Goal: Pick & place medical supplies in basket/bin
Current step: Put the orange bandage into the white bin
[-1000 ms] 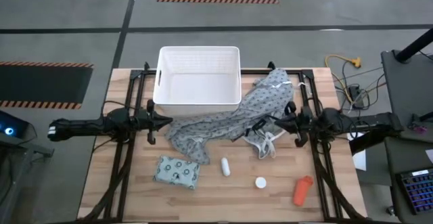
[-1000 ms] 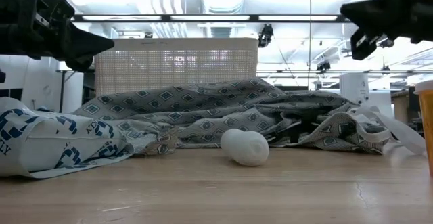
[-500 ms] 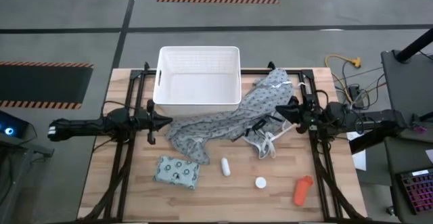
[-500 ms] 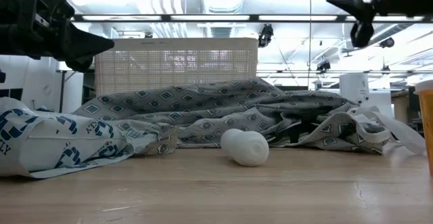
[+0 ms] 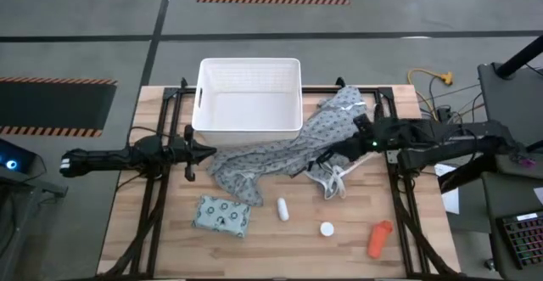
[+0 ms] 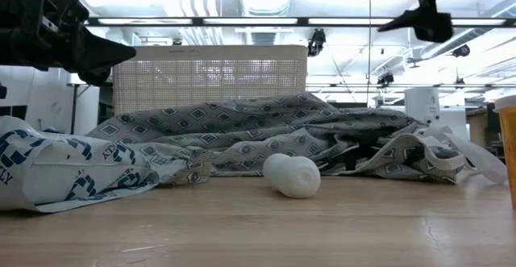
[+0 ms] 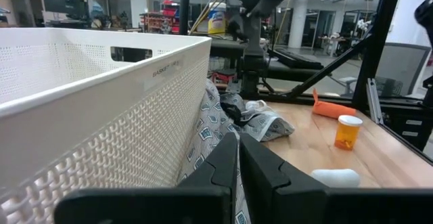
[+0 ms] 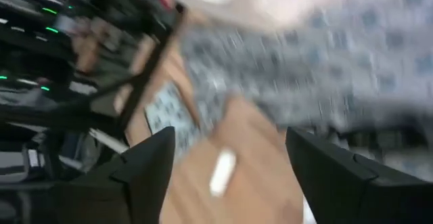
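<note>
The medical supplies lie on the near half of the table: a pale green dotted packet (image 5: 222, 216), a white short cylinder (image 5: 282, 210), a white round disc (image 5: 327, 228) and an orange bottle (image 5: 379, 238). From the left wrist, the disc is the cap of a small amber bottle (image 7: 348, 130). The white bin (image 5: 250, 94) stands at the far middle. My left gripper (image 5: 208, 152) is shut and holds nothing, level beside the bin's near left corner. My right gripper (image 5: 358, 126) hangs open high over the gown's right part, touching nothing.
A grey patterned gown (image 5: 293, 149) with white ties (image 5: 333, 179) sprawls from the bin's near wall toward the right arm, between the bin and the supplies. Black frame rails (image 5: 157, 196) run along both sides of the table. Bare wood lies around the supplies.
My right gripper has opened. It has risen and swung left toward the table's middle, over the gown. The left arm, the gown and the supplies have kept still.
</note>
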